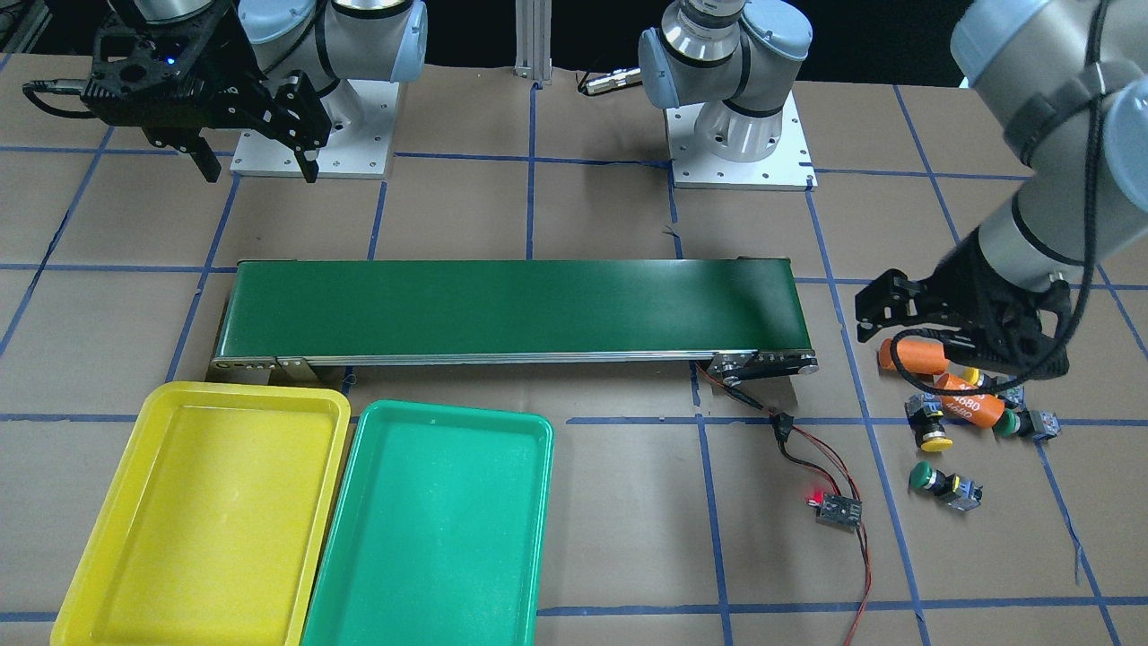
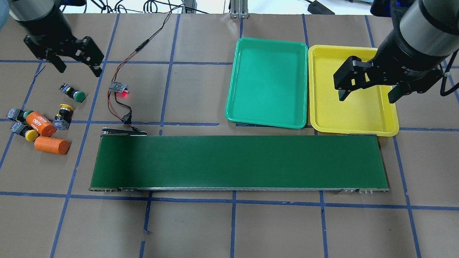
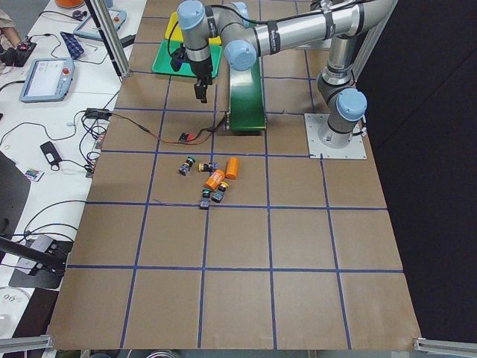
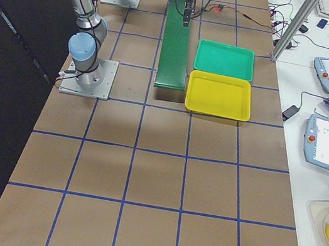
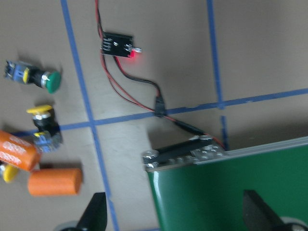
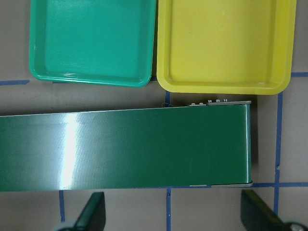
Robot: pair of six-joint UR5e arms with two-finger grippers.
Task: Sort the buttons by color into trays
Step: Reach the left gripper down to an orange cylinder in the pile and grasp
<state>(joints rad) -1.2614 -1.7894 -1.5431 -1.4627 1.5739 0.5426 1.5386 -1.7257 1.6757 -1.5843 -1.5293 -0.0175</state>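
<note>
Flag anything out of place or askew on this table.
Two orange cylinders lie jumbled among the buttons off the end of the conveyor belt on the robot's left; they are not buttons. Three buttons lie on their sides, crowded against the cylinders; one green button lies apart. The green tray and yellow tray hold nothing.

The left arm [image 1: 1018, 235] and the right arm [image 2: 427, 25] are showing bare silver tubes, with rounded pale grey-blue caps [image 1: 717, 56] sitting over the joints. Black rings are marking where the sections meet. A thin black cable [image 1: 1089, 197] is running down the left arm, held on by a dark band. Each arm is standing on a square white plate [image 1: 741, 170] dotted with small bolt holes. The left gripper [image 2: 78, 70] and the right gripper [image 2: 367, 98] are looking matt black and boxy, with cut-out side links and two blunt fingers each. A small blue light [image 1: 169, 61] is glowing on the right gripper's body, and a grey plug [image 1: 56, 88] is sticking out of its side.
</note>
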